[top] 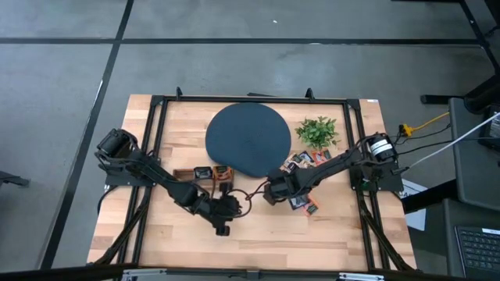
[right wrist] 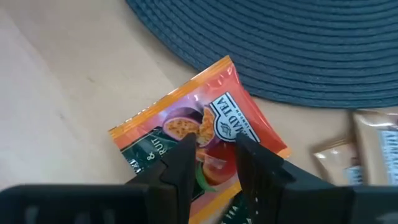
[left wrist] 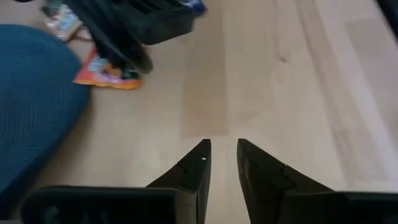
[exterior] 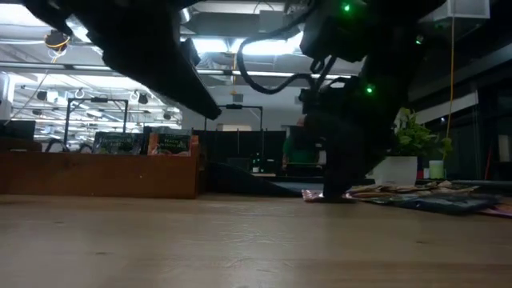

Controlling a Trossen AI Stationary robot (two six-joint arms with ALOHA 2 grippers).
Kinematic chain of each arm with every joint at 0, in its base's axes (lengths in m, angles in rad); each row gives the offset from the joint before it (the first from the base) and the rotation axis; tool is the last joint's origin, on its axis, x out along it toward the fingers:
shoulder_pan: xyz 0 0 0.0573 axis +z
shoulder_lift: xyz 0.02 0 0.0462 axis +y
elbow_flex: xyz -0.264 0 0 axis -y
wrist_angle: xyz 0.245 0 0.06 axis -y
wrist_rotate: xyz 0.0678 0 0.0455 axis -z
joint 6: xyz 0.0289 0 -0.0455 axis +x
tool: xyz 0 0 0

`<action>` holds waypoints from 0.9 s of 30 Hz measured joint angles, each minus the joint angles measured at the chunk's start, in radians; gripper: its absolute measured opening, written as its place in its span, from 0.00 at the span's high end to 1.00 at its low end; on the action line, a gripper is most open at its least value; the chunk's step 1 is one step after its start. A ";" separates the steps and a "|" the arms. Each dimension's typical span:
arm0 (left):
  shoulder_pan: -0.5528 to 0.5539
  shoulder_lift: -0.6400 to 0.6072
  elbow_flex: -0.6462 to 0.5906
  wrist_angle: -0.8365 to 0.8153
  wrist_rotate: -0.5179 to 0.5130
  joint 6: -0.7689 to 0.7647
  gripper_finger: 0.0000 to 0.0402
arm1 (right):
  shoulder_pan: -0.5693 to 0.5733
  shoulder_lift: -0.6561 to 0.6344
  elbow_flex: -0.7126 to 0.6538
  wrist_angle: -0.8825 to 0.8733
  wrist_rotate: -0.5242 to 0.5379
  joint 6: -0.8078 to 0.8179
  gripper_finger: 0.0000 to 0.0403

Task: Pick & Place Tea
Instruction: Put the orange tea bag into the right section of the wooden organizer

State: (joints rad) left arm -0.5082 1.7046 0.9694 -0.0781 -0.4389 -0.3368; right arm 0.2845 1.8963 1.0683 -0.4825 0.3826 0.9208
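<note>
On the bench (top: 258, 234), the largest thing was the round dark mat (top: 248, 138), lying against the middle of the far edge. Next to it, toward the far right corner, stood one small leafy plant (top: 317, 131), which looked like plain decoration.

Two arms reached in from the left and right edges and met near the middle. The right gripper (right wrist: 211, 152) was low over an orange sachet (right wrist: 199, 140) — its jaws stood a narrow gap apart with the packet right under the tips, and I could not tell whether they had pinched it. That sachet lay flat on the wood, one corner just touching the mat's near rim. The left gripper (left wrist: 222, 163) hovered over bare wood nearer the front edge, jaws slightly parted and holding nothing, seemingly waiting its turn.

At the left of the bench's middle sat a small wooden box (top: 201, 173) with a few sachets upright in it, probably as the place meant to receive the tea. More sachets (top: 306, 159) lay scattered between the plant and the right gripper — several, overlapping too much for an exact count.
</note>
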 joint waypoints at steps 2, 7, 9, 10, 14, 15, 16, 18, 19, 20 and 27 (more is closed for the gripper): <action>0.004 0.000 -0.003 0.009 -0.035 -0.003 0.82 | 0.000 -0.001 0.000 0.031 -0.045 0.025 0.71; 0.032 0.000 -0.003 0.009 -0.067 -0.043 0.81 | 0.017 0.001 0.000 0.156 -0.149 0.088 0.71; 0.043 0.000 -0.003 0.009 -0.058 -0.063 0.80 | 0.030 0.005 -0.002 0.219 -0.159 0.093 0.71; 0.047 0.000 -0.003 0.009 -0.053 -0.071 0.80 | 0.035 0.007 -0.003 0.254 -0.169 0.091 0.71; 0.059 0.000 -0.003 0.010 -0.025 -0.072 0.81 | 0.041 0.019 -0.005 0.382 -0.170 -0.014 0.71; 0.059 0.000 -0.003 0.013 -0.022 -0.073 0.81 | 0.041 0.019 -0.005 0.409 -0.172 -0.047 0.71; 0.059 0.000 -0.003 0.017 -0.022 -0.073 0.81 | 0.040 0.018 -0.005 0.437 -0.176 -0.077 0.71; 0.059 0.000 -0.003 0.024 -0.021 -0.073 0.81 | 0.039 0.011 -0.005 0.449 -0.196 -0.118 0.71; 0.059 0.000 -0.003 0.026 -0.021 -0.073 0.81 | 0.039 0.007 -0.003 0.446 -0.202 -0.133 0.71; 0.058 0.000 -0.003 0.028 -0.020 -0.073 0.81 | 0.040 0.004 0.006 0.428 -0.203 -0.143 0.71; 0.056 0.001 -0.003 0.038 0.040 -0.072 0.81 | 0.067 -0.003 0.057 0.231 -0.207 -0.171 0.75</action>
State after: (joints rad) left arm -0.4526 1.7056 0.9665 -0.0404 -0.3992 -0.4091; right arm 0.3515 1.8935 1.1255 -0.2513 0.1751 0.7496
